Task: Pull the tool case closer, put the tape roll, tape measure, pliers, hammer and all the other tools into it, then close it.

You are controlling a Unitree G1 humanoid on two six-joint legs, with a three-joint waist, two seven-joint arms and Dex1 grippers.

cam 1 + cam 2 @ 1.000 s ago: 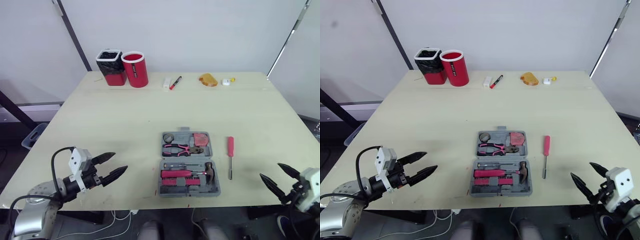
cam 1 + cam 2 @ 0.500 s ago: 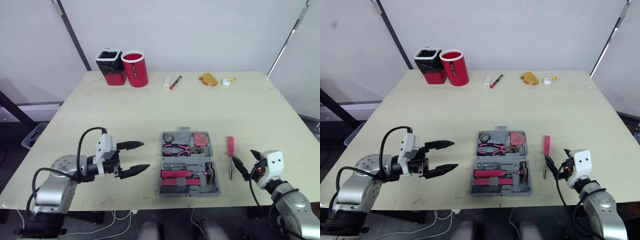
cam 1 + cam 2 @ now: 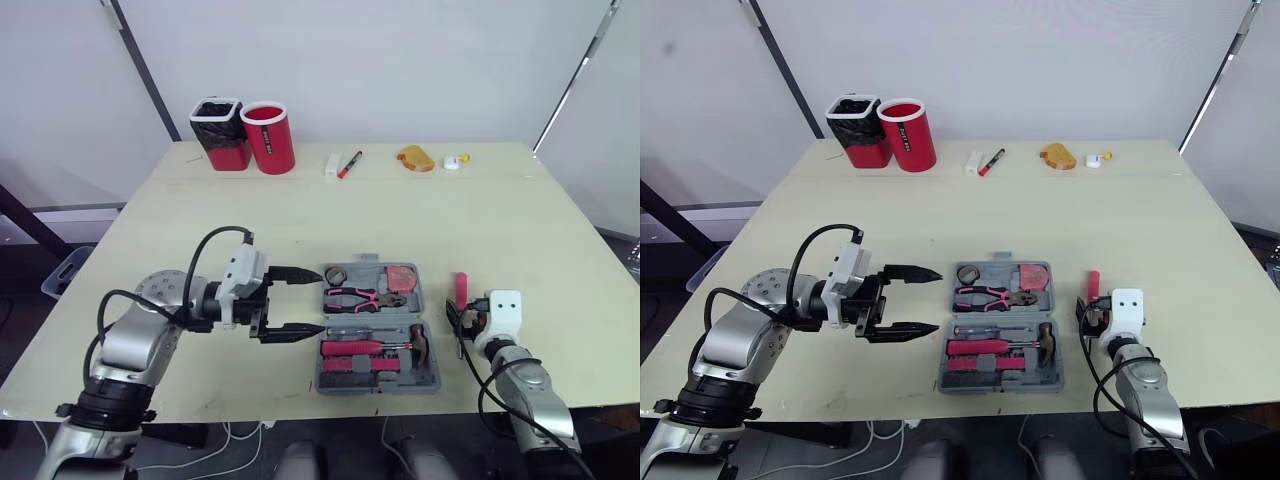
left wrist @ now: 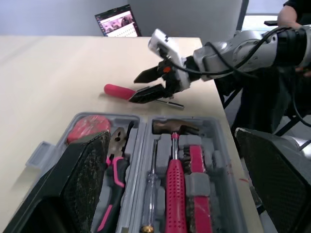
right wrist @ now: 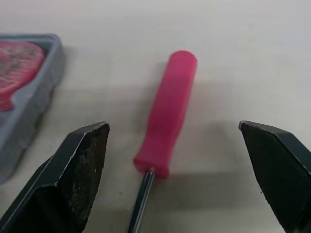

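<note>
The pale wooden table [image 3: 250,220] carries an open grey plastic tool case [image 3: 331,383] close to its near edge. The case's near half holds a red block of bits [image 3: 355,365], a red-handled hammer [image 3: 375,347] and a slim clear-handled screwdriver [image 3: 350,331]. Its far half holds pink-and-black pliers [image 3: 365,297], a small round grey tape roll [image 3: 336,275] at the left and a red tape measure [image 3: 402,278] at the right.

The left gripper [image 3: 320,300] hovers at the case's left side, fingers spread wide and pointing at it, grasping nothing.

Just right of the case a loose red-handled screwdriver [image 3: 461,290] lies on the table, handle toward the far side. The right gripper [image 4: 132,90] sits at its near end, its fingers parted on either side of the shaft and not touching it.

Along the far edge, at the left, a square black bin with a white rim and red base [image 3: 228,152] holds something dark that I cannot make out. A red cylindrical cup [image 3: 270,150] stands touching its right side; its contents cannot be told. Farther right lie a small white block [image 3: 332,166], a red marker [image 3: 350,165], an orange lump [image 3: 415,158] and a small white-and-yellow object [image 3: 455,161].
</note>
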